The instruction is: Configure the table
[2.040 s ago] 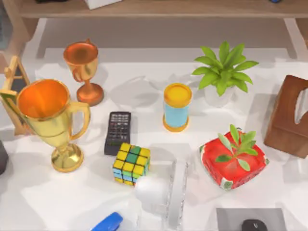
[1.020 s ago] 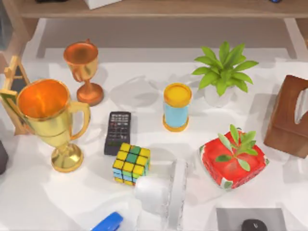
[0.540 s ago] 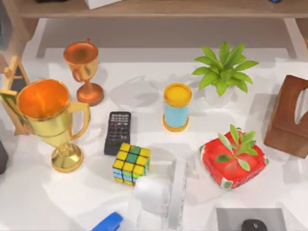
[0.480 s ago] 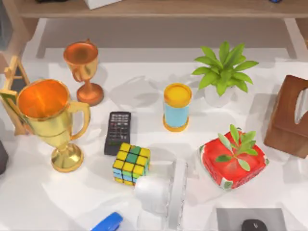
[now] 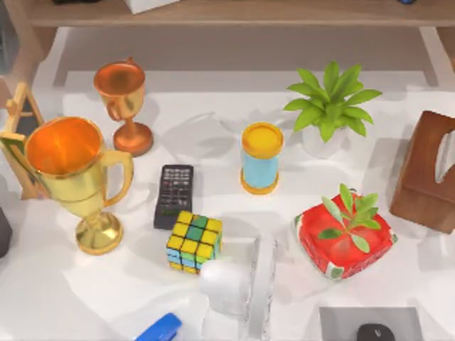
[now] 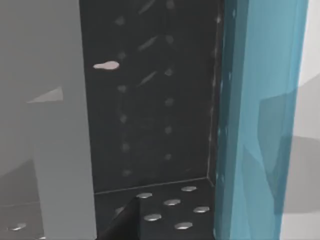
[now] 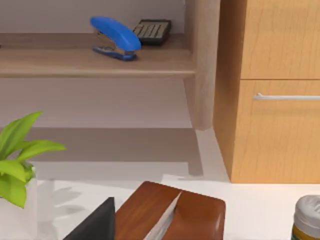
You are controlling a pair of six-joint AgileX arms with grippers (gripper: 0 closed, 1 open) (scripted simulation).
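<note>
On the table (image 5: 213, 135), trophies, cube and plants stand.

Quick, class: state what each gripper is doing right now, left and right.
Left gripper: cannot be told.
Right gripper: empty.

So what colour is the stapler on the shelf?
Blue stapler, clearest in the right wrist view.

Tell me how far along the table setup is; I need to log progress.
Nothing looks finished: the table is crowded, with the gold trophy, remote, puzzle cube, blue cup and red box scattered. Nothing is in hand; a dark gripper part sits beside the wooden tissue box in the right wrist view. All arranging seems left.
</note>
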